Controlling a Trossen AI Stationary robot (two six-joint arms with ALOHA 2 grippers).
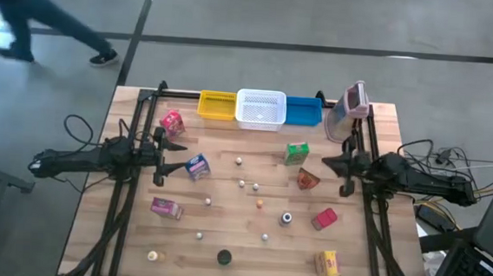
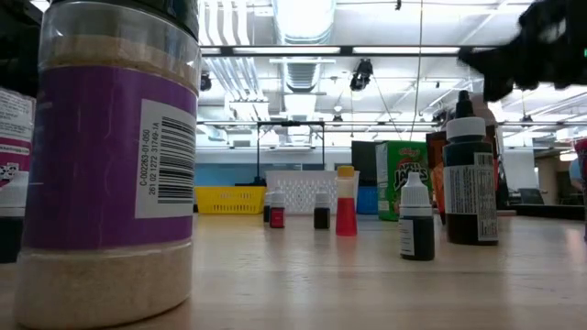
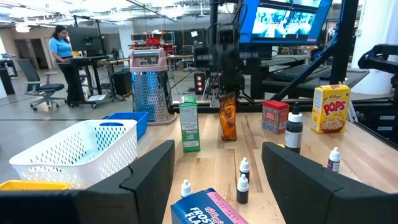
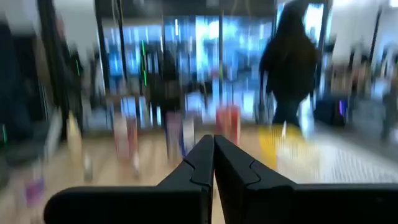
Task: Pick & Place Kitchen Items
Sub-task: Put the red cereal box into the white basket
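Left end effector (image 1: 162, 157) hovers over worktop (image 1: 222, 232), fingers apart, holding nothing, blue box (image 1: 197, 166) just beside it. Small bottles and packets lie scattered mid-worktop; green box (image 1: 296, 153) nearer the bins. Right end effector (image 1: 342, 168) at right edge, fingers together, empty.

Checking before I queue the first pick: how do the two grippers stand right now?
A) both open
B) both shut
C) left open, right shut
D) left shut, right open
C: the left gripper shows a wide gap between its fingers, while the right gripper has its fingers pressed together on nothing.
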